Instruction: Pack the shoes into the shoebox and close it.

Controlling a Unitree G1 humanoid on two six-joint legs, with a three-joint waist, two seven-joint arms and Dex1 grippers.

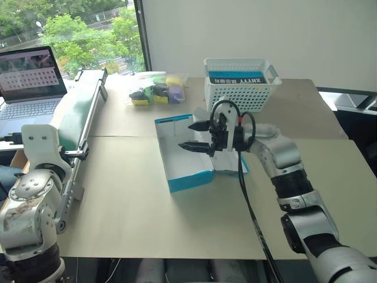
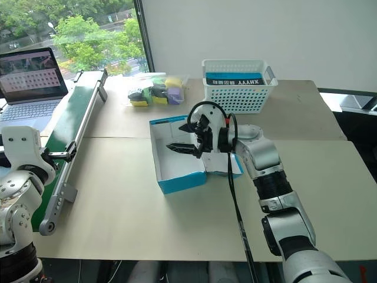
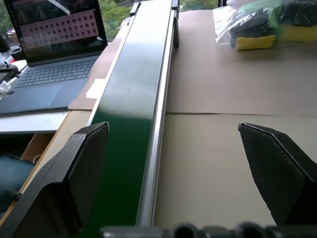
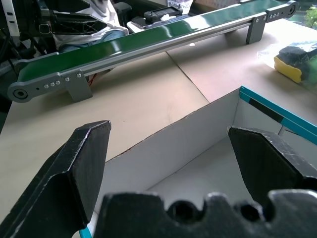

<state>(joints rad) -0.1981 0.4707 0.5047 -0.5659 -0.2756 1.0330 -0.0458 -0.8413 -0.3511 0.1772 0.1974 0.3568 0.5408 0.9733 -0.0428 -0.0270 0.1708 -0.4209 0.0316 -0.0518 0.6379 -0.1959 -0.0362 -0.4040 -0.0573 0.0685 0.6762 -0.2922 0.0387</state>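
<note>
The shoebox [image 2: 179,159] lies open at the middle of the bench [image 2: 129,206], its white interior exposed and nothing visible inside. The right gripper [image 2: 181,137] hovers over the box, pointing toward the robot's left, jaws spread wide and holding nothing. The left gripper [image 3: 183,173] hangs above the bench beside the green conveyor [image 1: 79,112], jaws likewise wide and unloaded. A white basket [image 2: 238,85], a laptop [image 1: 29,82] and a bag of sponges [image 2: 154,90] stand farther back.
</note>
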